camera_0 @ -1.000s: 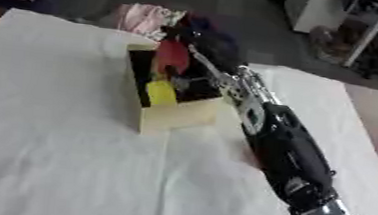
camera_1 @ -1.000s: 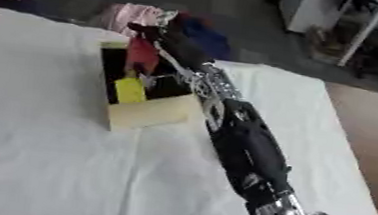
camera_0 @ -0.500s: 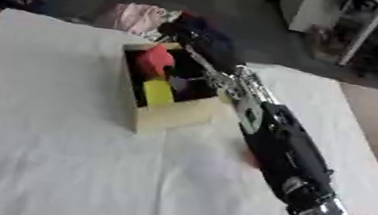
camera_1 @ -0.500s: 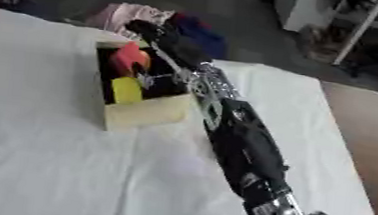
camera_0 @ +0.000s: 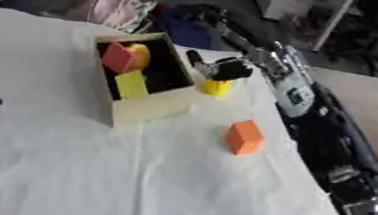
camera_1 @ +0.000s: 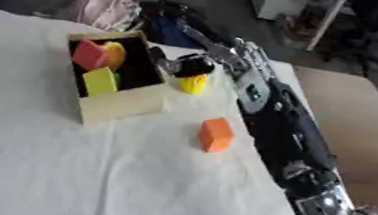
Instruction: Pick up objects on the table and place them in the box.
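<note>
Open cream box (camera_0: 144,111) upper left of centre, holding red and yellow blocks and a round orange piece; orange block (camera_0: 244,137) centre; yellow piece (camera_0: 216,87) above it.

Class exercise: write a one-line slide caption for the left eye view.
Right hand reaches over a yellow piece beside the box of coloured pieces; an orange block waits on the white table.

Place: a lab or workshop room, not a home.
Table: a white cloth (camera_0: 88,179) covers the work surface; a bare brown top (camera_1: 359,117) shows at the right.
Floor: grey and hard, beyond the far edge.
Background: white furniture (camera_0: 283,1), piled pink fabric (camera_0: 114,11) and dark fabric (camera_0: 188,26).
</note>
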Controlling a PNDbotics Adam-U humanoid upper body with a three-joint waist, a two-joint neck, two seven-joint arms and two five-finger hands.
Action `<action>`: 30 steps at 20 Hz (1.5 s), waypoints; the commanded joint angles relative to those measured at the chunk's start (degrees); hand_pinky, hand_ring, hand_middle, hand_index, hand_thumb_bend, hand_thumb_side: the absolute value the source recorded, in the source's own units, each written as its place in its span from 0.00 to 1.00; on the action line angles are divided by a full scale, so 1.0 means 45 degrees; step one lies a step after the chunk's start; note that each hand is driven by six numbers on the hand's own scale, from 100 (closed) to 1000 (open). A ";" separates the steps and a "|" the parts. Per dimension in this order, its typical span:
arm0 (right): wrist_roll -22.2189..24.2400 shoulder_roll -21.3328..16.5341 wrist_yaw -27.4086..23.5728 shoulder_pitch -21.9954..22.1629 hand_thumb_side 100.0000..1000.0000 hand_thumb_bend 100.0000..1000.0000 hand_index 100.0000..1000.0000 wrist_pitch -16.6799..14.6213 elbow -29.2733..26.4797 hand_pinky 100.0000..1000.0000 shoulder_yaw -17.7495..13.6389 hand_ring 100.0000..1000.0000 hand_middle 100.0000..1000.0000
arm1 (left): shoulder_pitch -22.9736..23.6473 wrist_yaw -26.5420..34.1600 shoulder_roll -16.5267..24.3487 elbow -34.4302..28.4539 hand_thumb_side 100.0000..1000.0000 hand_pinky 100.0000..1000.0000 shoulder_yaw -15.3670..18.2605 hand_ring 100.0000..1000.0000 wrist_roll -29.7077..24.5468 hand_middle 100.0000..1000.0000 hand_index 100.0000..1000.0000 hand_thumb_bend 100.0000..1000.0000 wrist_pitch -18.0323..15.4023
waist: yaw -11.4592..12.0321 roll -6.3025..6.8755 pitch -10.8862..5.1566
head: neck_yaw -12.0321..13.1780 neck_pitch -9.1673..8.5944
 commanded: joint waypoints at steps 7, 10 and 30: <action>0.2336 -0.2818 -0.2559 0.2103 0.13 0.00 1.00 0.0584 -0.3031 0.86 0.0751 0.85 0.91 | 0.0224 -0.0175 0.0290 -0.0254 0.59 0.76 0.0355 0.69 0.0345 0.65 0.83 0.00 0.0023 | -0.0645 0.0326 -0.0476 | 0.0517 0.0188; 0.3272 -0.3252 -0.2461 0.2792 0.16 0.00 1.00 0.0512 -0.3327 0.89 0.1160 0.90 0.95 | 0.0249 -0.0187 0.0287 -0.0254 0.59 0.76 0.0367 0.69 0.0368 0.65 0.83 0.00 0.0024 | -0.0706 0.0341 -0.0492 | 0.0520 0.0194; 0.2026 -0.1587 0.3163 0.2709 0.24 0.00 1.00 -0.0569 0.1057 0.92 0.1068 0.93 0.97 | 0.0139 -0.0163 0.0222 -0.0254 0.59 0.76 0.0382 0.69 0.0358 0.66 0.83 0.00 -0.0039 | -0.0673 0.0490 -0.0388 | 0.0422 -0.0019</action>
